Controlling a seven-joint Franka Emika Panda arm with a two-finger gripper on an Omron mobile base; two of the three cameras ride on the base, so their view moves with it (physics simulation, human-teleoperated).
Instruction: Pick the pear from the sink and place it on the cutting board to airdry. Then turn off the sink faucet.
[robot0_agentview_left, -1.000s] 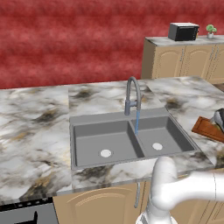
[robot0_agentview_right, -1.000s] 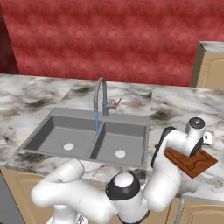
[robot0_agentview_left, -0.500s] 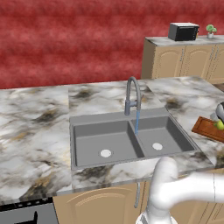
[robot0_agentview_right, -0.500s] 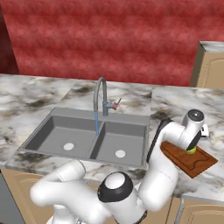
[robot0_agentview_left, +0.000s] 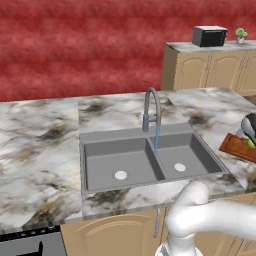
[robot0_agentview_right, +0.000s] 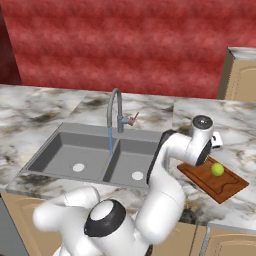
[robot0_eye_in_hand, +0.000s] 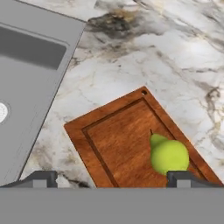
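The yellow-green pear (robot0_eye_in_hand: 168, 154) lies free on the reddish-brown cutting board (robot0_eye_in_hand: 118, 140), near its right rim. My gripper (robot0_eye_in_hand: 113, 179) hovers open above the board, its fingertips (robot0_eye_in_hand: 43, 177) wide apart and holding nothing. From the right base the pear (robot0_agentview_right: 217, 169) rests on the board (robot0_agentview_right: 215, 186) just below my gripper (robot0_agentview_right: 213, 145). From the left base, pear (robot0_agentview_left: 249, 143), board (robot0_agentview_left: 234, 146) and gripper (robot0_agentview_left: 250, 127) sit at the right edge. The grey sink (robot0_agentview_left: 115, 157) has nothing in its basins. A blue stream of water falls from the faucet (robot0_agentview_left: 151, 107) onto the divider between the basins.
Marble counter (robot0_agentview_left: 40, 150) surrounds the sink. The faucet's small side handle (robot0_agentview_right: 132, 119) points to the right. A black microwave (robot0_agentview_left: 210, 36) and a small plant (robot0_agentview_left: 241, 35) stand on tan cabinets at the back right. My white arm curves over the sink's right edge.
The pear has been let go onto the cutting board. My gripper has opened and lifted away from it; the pear now shows in full. Water keeps running.
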